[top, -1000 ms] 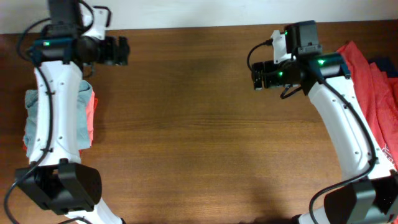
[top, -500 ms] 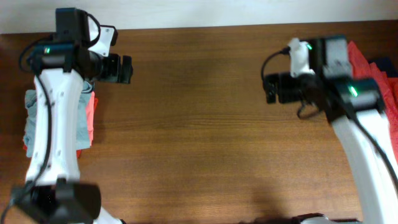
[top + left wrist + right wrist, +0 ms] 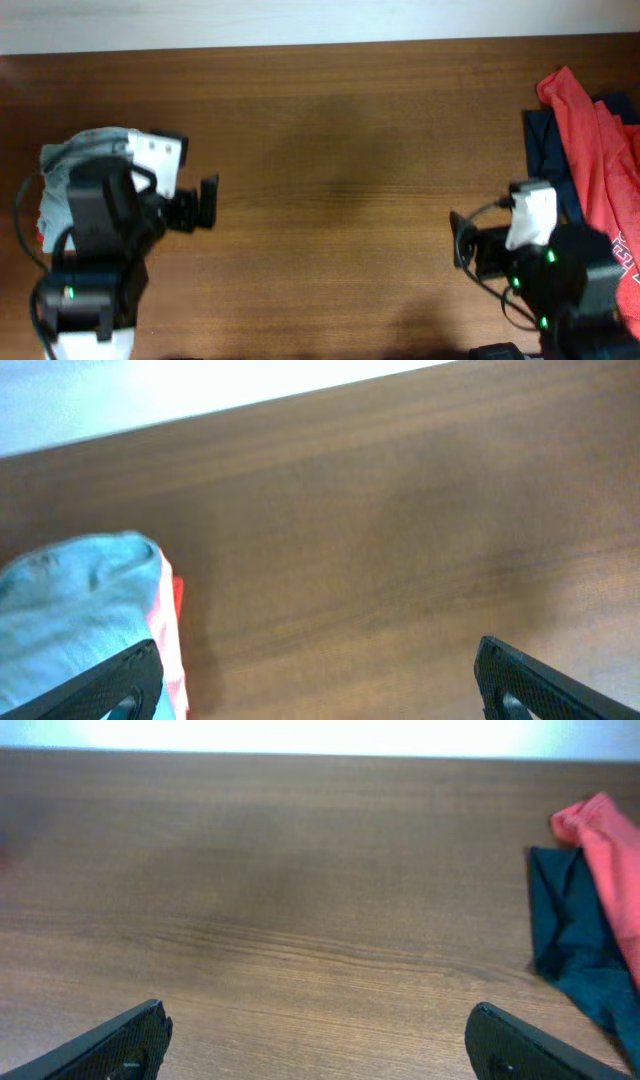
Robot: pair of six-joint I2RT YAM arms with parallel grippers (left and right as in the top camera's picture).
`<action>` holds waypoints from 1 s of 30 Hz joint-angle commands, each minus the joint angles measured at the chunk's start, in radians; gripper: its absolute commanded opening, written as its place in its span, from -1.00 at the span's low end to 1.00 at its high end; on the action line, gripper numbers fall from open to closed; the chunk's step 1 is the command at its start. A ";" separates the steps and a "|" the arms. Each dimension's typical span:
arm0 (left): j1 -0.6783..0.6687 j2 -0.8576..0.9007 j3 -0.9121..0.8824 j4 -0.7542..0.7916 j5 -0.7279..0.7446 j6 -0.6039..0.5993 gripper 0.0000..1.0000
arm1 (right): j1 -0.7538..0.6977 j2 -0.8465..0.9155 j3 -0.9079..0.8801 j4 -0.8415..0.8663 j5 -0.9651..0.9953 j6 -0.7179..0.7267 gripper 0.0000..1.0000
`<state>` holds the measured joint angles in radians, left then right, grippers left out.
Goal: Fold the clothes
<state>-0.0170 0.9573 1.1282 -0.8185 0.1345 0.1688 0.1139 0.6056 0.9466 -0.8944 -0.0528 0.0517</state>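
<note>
Grey-blue shirt (image 3: pixel 70 600), coral shirt (image 3: pixel 172 610), red shirt (image 3: pixel 600 140), navy shirt (image 3: pixel 547 150), four

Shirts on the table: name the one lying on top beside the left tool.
The pale grey-blue shirt: it covers the coral-pink shirt beside the left tool; the red shirt and navy shirt lie across the table at the right.

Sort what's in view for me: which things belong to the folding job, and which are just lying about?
Job: grey-blue shirt, coral-pink shirt under it, red shirt, navy shirt partly beneath it; left pincer and right pincer, both open.
Just there: wooden table; white wall strip beyond it.
</note>
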 commanded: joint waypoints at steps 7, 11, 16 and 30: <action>-0.002 -0.123 -0.084 -0.191 0.007 0.016 0.98 | -0.005 -0.076 -0.026 0.009 0.016 0.010 0.97; -0.002 -0.119 -0.084 -0.239 0.007 0.016 0.98 | -0.005 -0.076 -0.026 0.009 0.016 0.010 0.97; -0.002 -0.119 -0.084 -0.240 0.007 0.016 0.98 | -0.005 -0.076 -0.026 0.009 0.016 0.010 0.97; -0.002 -0.119 -0.084 -0.240 0.007 0.016 0.98 | -0.032 -0.277 -0.049 -0.042 0.001 0.010 0.97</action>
<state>-0.0170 0.8421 1.0504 -1.0561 0.1345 0.1688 0.1062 0.4164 0.9154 -0.9161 -0.0502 0.0525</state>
